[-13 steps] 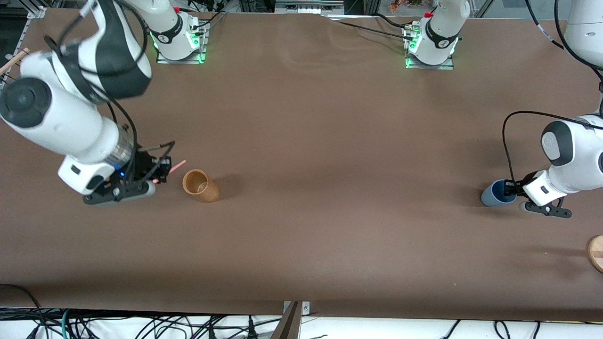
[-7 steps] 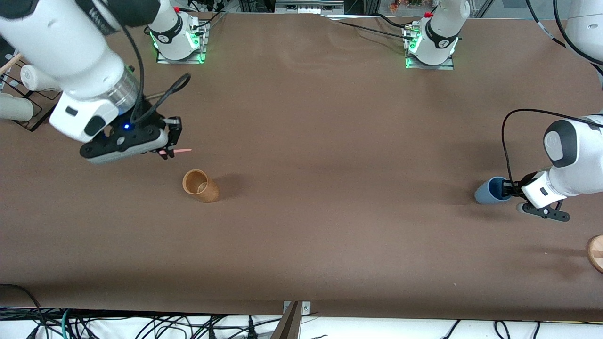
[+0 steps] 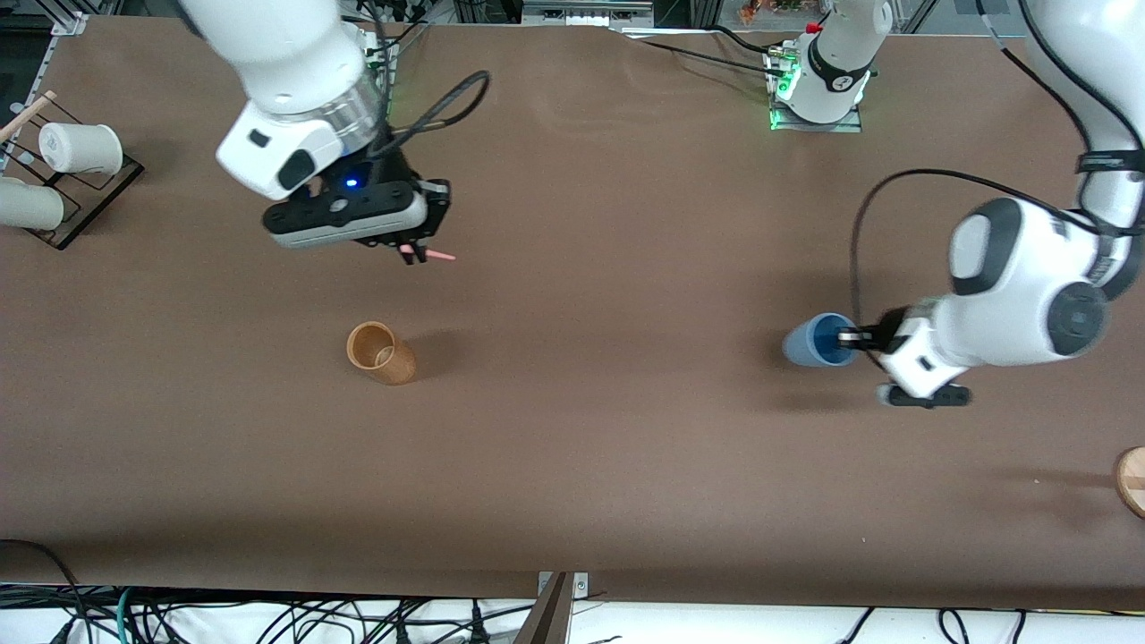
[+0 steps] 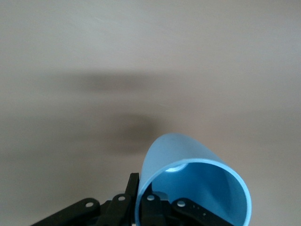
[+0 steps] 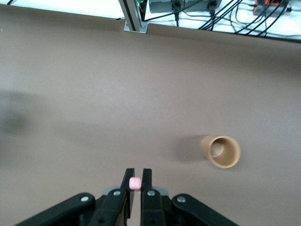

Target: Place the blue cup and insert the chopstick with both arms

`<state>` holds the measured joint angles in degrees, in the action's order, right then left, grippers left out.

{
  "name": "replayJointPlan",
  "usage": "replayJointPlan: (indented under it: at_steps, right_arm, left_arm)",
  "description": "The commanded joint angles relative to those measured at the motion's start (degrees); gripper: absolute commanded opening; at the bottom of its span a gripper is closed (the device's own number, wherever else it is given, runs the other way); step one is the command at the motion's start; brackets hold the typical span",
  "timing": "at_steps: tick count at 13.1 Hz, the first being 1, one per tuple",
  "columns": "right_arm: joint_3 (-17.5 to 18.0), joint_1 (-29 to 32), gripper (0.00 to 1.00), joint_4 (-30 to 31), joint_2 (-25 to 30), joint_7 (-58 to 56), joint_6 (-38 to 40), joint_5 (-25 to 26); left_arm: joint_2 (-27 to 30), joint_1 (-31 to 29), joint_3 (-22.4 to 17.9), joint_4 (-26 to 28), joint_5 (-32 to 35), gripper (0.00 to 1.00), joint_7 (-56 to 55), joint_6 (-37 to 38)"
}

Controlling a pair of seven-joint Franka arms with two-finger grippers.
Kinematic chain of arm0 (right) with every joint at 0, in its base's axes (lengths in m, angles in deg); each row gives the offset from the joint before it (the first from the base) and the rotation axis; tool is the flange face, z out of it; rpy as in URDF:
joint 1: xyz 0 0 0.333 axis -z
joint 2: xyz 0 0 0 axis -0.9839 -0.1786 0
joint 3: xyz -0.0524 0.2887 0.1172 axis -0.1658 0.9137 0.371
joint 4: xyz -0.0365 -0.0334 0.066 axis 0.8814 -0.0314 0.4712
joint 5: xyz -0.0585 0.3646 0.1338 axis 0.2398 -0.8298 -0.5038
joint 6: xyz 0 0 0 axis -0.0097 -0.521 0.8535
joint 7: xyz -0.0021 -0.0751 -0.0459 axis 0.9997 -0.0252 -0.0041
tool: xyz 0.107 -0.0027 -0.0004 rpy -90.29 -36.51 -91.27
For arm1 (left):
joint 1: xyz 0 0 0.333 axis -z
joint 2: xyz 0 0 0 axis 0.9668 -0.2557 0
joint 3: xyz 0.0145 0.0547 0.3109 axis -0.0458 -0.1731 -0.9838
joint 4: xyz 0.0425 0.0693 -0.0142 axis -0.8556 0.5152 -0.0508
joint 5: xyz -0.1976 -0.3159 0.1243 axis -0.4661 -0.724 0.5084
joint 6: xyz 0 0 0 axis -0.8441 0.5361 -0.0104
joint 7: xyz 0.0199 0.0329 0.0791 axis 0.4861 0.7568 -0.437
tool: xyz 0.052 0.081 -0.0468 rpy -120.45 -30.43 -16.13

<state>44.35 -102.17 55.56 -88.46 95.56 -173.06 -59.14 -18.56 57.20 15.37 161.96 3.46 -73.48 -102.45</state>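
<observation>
My left gripper (image 3: 850, 340) is shut on the rim of the blue cup (image 3: 812, 341) and holds it tilted in the air over the table toward the left arm's end. In the left wrist view one finger is inside the blue cup (image 4: 197, 183) and one outside, at my left gripper (image 4: 141, 200). My right gripper (image 3: 413, 248) is shut on the pink chopstick (image 3: 436, 256), held in the air over the table above the brown cup. In the right wrist view the chopstick's end (image 5: 135, 183) shows between the fingers of my right gripper (image 5: 135, 182).
A brown wooden-looking cup (image 3: 379, 352) lies on the table, also in the right wrist view (image 5: 221, 150). A rack with white cups (image 3: 67, 156) stands at the right arm's end. A wooden disc (image 3: 1132, 478) lies at the left arm's end, near the table edge.
My right gripper has risen and moved toward the table's middle with the chopstick. My left gripper has lifted the blue cup and carried it toward the middle.
</observation>
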Motion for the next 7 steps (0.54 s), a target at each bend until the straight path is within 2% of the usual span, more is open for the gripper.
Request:
replayJointPlan:
  at_steps: [1, 3, 5, 7]
  right_arm:
    - [-0.6, -2.4, 0.09, -3.9, -2.6, 4.9, 0.3, 1.4]
    - [-0.6, -2.3, 0.09, -3.9, -2.7, 5.1, 0.0, 1.5]
    - [-0.9, -1.9, 0.09, -3.9, -2.7, 4.4, 0.2, 1.5]
    - [-0.9, -0.7, 0.09, -3.8, -2.5, 3.7, 0.6, 1.4]
  left_arm:
    - [-0.4, 7.3, 0.7, 0.0, 0.2, 0.00, -10.1, 0.3]
    - [-1.8, 12.0, 0.6, 0.5, 1.2, 0.00, -15.5, -2.0]
    - [-3.0, 15.6, 0.5, 2.8, 2.9, 0.00, -20.5, -7.5]
    - [-5.2, 18.5, 0.6, 3.7, 8.5, 0.00, -26.3, -10.5]
